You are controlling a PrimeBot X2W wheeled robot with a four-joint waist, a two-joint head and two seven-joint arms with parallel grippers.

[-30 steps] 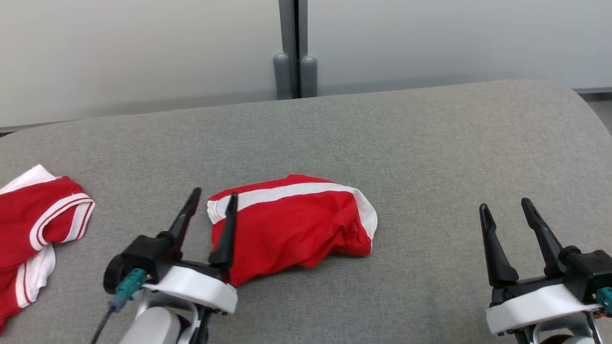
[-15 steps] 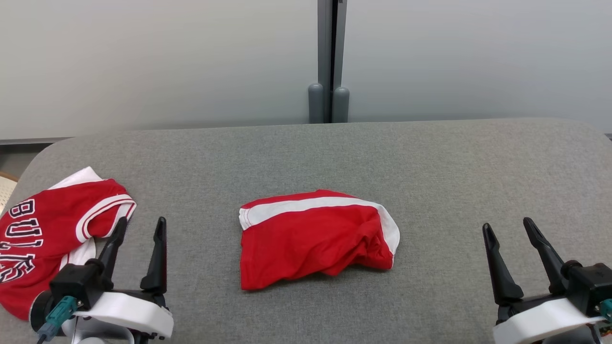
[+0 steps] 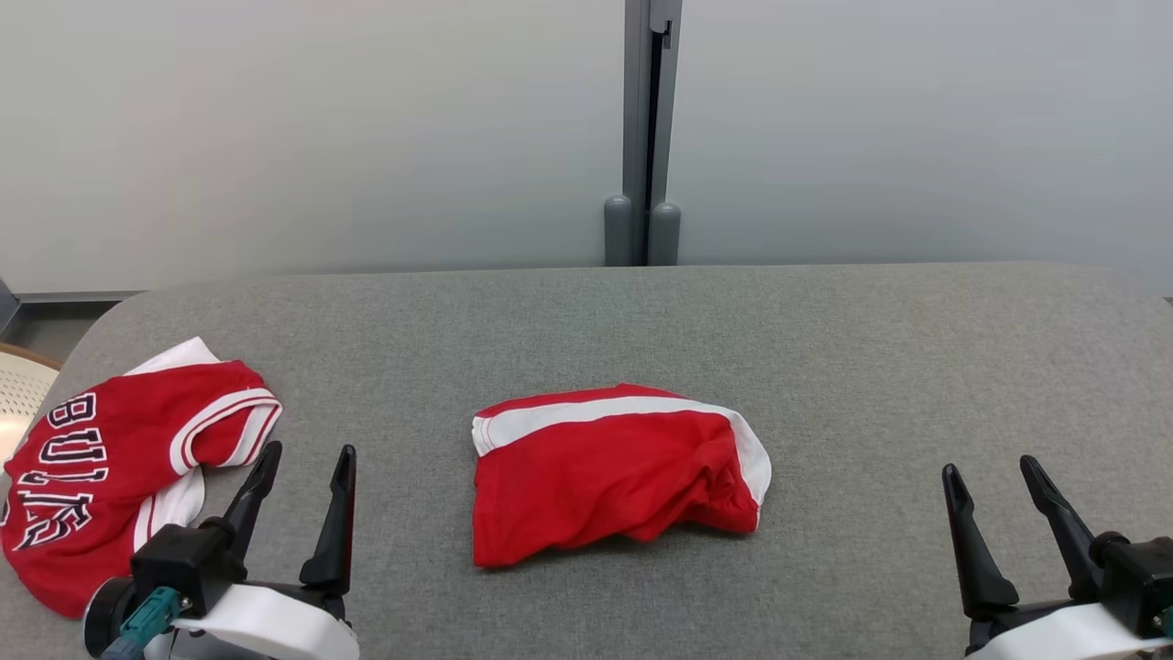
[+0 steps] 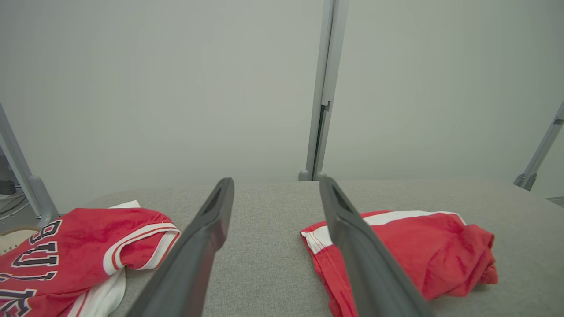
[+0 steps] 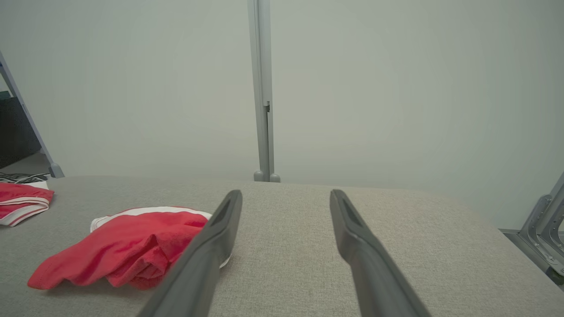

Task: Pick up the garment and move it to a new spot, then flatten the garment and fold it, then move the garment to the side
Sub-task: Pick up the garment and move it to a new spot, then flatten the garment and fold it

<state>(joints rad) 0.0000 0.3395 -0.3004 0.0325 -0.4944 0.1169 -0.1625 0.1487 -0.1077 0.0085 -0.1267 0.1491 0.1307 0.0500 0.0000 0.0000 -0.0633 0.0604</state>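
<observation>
A red garment with a white band lies folded and a little rumpled at the middle of the grey padded table. It also shows as the garment right of my left fingers and the garment left of my right fingers. My left gripper stands open near the front edge, well left of it, holding nothing. My right gripper stands open at the front right, far from the cloth. The wrist views show the left gripper and right gripper with spread, bare fingers.
A red jersey with dark lettering and white trim lies crumpled at the table's left end, just beside my left gripper. A grey post and pale wall panels stand behind the table. A cream perforated object sits past the left edge.
My left gripper has drawn back and to the left, away from the folded garment's left edge. The head camera has shifted, bringing more of the jersey and wall into view. The right gripper has stayed put.
</observation>
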